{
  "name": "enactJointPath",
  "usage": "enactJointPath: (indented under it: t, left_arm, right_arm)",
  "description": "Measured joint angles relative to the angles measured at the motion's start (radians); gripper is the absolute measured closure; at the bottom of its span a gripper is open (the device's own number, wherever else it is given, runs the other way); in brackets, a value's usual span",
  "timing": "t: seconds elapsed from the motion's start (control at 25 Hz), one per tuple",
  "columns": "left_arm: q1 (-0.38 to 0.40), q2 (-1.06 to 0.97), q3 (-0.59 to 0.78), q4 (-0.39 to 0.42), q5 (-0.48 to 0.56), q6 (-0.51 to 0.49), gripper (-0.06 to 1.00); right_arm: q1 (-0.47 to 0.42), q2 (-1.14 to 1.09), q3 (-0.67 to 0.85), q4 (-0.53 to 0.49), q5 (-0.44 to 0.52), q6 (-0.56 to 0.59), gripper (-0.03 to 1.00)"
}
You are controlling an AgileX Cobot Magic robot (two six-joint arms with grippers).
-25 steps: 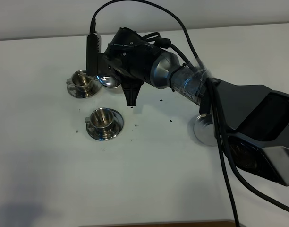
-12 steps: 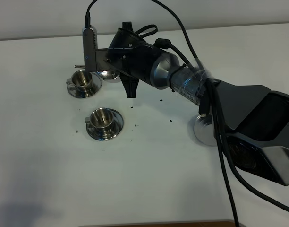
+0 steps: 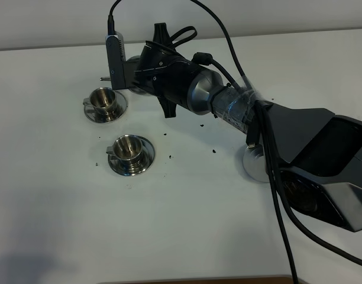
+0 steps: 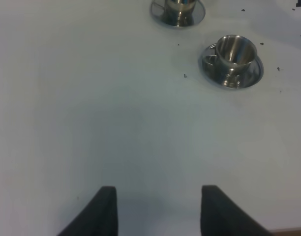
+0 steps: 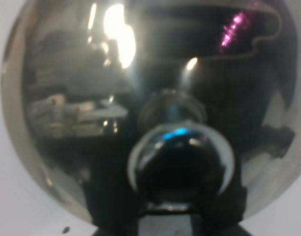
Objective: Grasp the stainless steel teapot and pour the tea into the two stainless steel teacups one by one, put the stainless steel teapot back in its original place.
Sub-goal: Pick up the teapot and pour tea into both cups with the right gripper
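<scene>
Gripping hand: right gripper (image 5: 167,216), at the upper left of the high view; its fingers are pressed shut on the pot.
Teapot: shiny round-bodied stainless steel teapot (image 5: 140,98), held in that grip. The black wrist hides most of it in the high view, while it fills the right wrist view, mirror-bright. Its contents cannot be seen.
Spout: thin steel spout (image 3: 102,77), poking out left of the wrist, just above the far cup in the frame.
Far cup: small shiny steel far teacup (image 3: 104,99) with a side handle, upright on its round steel saucer (image 3: 110,117) at the upper left. Whether it holds tea cannot be told.
Near cup: matching small steel near teacup (image 3: 129,148), upright on its own saucer (image 3: 144,164), left of centre below the first. Any liquid inside cannot be told.
Disc: flat round steel disc (image 3: 252,164), right of centre, partly under the arm.
Specks: dark crumbs (image 3: 212,150), scattered on the white table (image 3: 62,207) between the cups and the disc.
Idle hand: left gripper (image 4: 158,211), dark fingers spread apart over the table, well apart from both cups.
</scene>
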Motion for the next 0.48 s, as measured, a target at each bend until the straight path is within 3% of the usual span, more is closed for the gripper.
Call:
enactJointPath:
  t: [0.48]
  left_arm:
    - [0.0, 0.0, 0.0, 0.0, 0.0, 0.0, 0.49]
  right_arm:
    - [0.023, 0.033, -0.001, -0.081, -0.032, -0.019, 0.78]
